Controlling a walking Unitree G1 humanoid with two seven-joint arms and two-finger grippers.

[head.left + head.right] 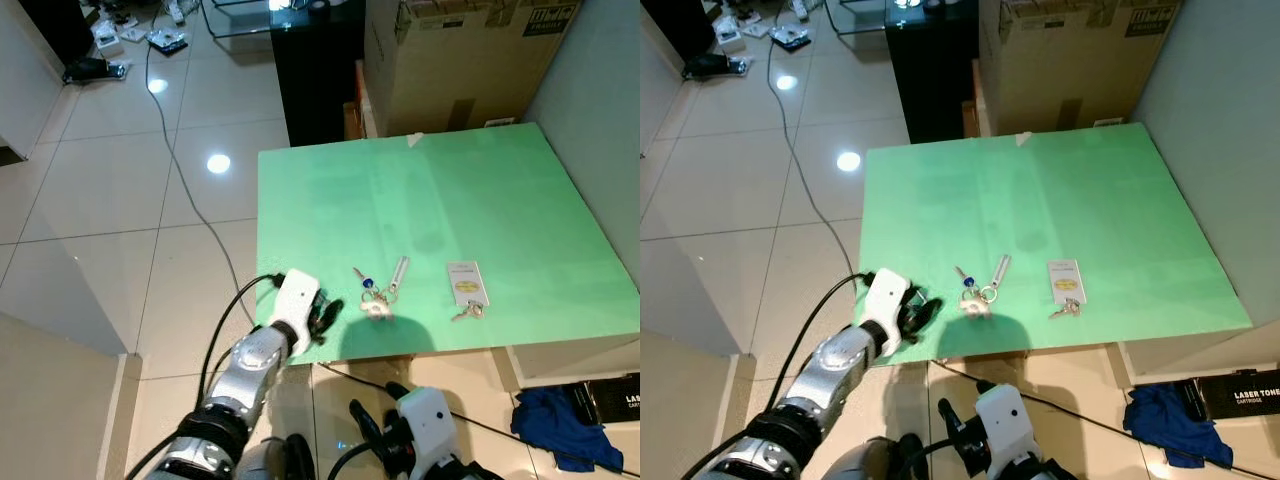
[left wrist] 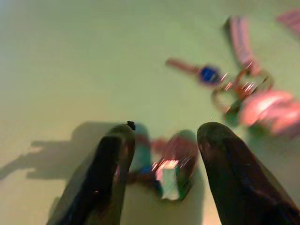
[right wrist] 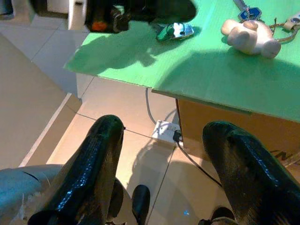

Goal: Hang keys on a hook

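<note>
Glossy pale floor tiles surround a low green table point(image 1: 480, 190), with a large cardboard box point(image 1: 460, 60) beyond its far edge and a blue cloth point(image 1: 555, 425) on the floor at the near right; no hook can be made out anywhere, so the hanging itself looks wholly undone, and I judge the task to be at its start, with the pick-up not yet made.

Near the table's near edge lies the key bunch point(image 1: 378, 292): a blue-headed key, a flat silver tag and a pale rounded fob on one ring; to its right, apart from it, lies a white card point(image 1: 466, 283) with a small key point(image 1: 468, 312) at its near end; so two sets of keys, one card.

On the table's near left corner the left gripper point(image 1: 325, 318) has its fingers spread wide; in the left wrist view a small shiny object point(image 2: 171, 176) lies between them, too blurred to name, the bunch farther on and not grasped; the right gripper point(image 3: 164, 173) hangs just above table height in front of the table, fingers wide apart, holding nothing.
</note>
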